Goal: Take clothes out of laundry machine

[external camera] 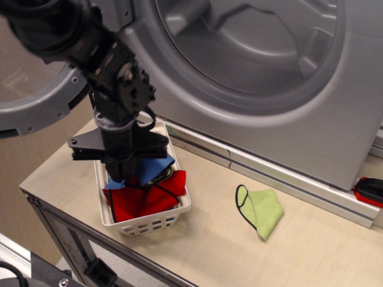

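Note:
My gripper (121,170) hangs low over the white slotted basket (157,220), its black body hiding much of the inside. It looks shut on the bright-blue cloth (154,169), which drapes from the fingers onto the red cloths (140,200) in the basket. The silver-grey laundry machine (311,128) fills the back; its wide round opening and ribbed drum (257,42) show no cloth inside. Its round door (36,101) stands open at the left. A yellow-green cloth with dark edging (261,210) lies flat on the table, right of the basket.
The wooden table (209,251) ends at a front edge running diagonally down to the right, with a corner at the left. A red and black object (370,191) sits at the far right against the machine's base rail.

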Tool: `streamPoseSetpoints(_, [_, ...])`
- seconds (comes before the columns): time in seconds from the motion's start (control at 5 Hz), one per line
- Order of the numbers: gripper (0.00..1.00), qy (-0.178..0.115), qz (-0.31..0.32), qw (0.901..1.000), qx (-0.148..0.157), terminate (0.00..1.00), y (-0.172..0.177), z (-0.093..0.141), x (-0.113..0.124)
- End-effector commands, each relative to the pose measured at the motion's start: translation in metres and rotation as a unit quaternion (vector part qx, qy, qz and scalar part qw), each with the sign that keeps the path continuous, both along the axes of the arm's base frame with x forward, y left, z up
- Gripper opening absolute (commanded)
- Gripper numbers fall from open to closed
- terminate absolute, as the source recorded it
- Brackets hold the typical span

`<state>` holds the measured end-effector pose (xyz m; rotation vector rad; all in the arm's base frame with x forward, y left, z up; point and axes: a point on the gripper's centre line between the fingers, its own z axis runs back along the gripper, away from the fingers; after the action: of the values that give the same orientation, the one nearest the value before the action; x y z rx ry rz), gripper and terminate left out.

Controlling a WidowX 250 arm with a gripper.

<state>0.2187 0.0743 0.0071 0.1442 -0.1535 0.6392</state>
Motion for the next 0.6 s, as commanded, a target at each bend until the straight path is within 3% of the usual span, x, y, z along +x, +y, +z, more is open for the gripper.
streamPoseSetpoints(0.0, [1.00,0.000,-0.002,1.0000,-0.006,0.00,-0.007,0.031,0.021])
streamPoseSetpoints(0.2, [1.00,0.011,0.004,0.9997,0.023,0.00,-0.008,0.042,0.024])
streamPoseSetpoints(0.4, [1.00,0.002,0.022,0.9986,0.048,0.00,-0.008,0.058,0.024])
